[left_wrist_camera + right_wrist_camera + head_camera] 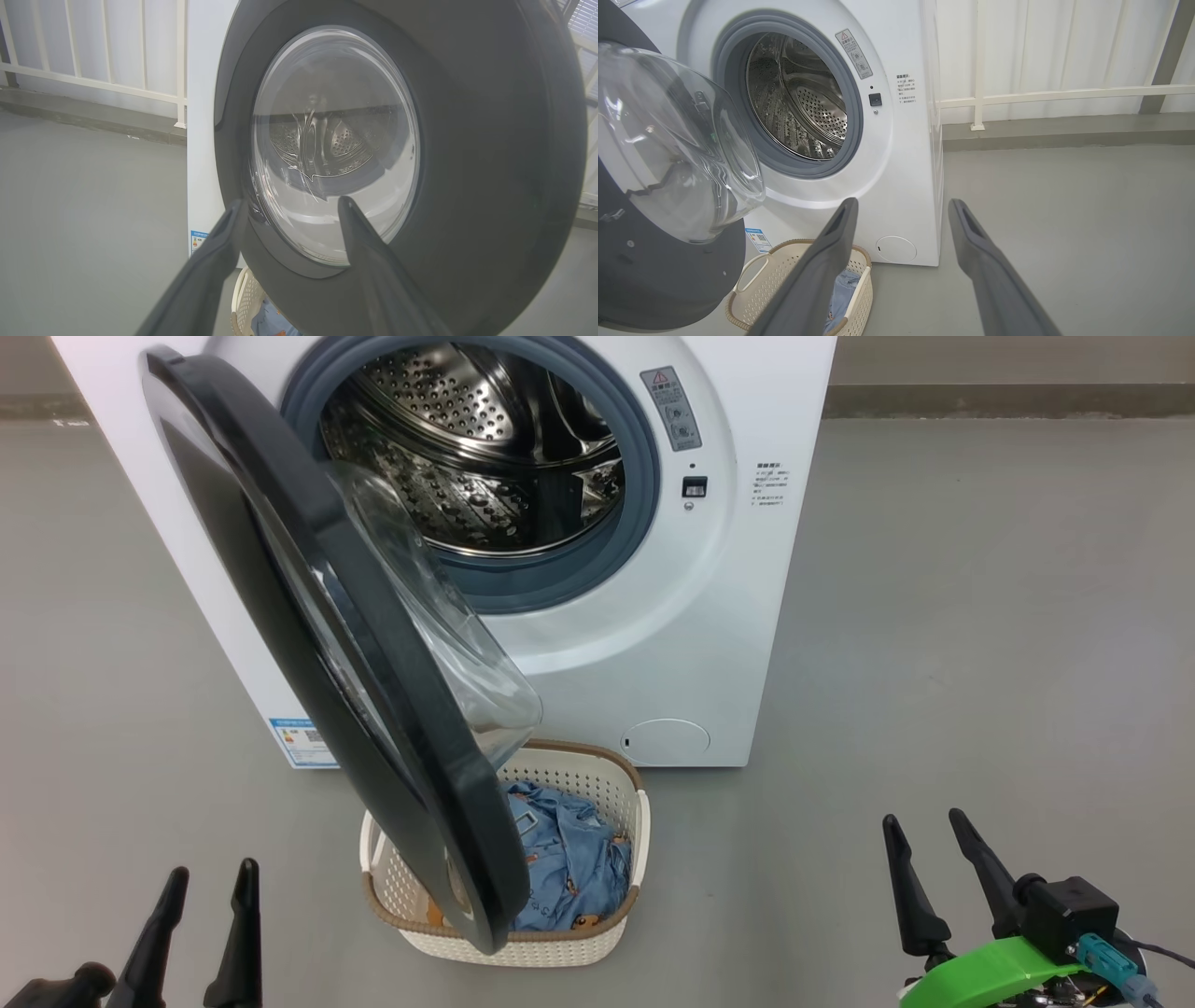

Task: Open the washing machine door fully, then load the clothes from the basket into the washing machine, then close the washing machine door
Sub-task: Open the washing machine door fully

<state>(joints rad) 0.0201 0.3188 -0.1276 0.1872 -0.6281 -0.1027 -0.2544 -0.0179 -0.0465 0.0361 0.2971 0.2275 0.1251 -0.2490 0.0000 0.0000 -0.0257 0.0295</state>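
Your left gripper (pixel 213 868) and right gripper (pixel 922 819) both stand wide and hold nothing. The left one faces the outer side of the washing machine door (pixel 401 737). This door is swung out but, I judge, not fully open, because it hangs over the left part of the basket (pixel 597 761). The clothes (pixel 569 868) lie in the basket, which stands on the floor just in front of the washing machine (pixel 747 569). The drum (pixel 467 448) looks empty. So you need to finish the opening, and loading and closing are not yet begun.
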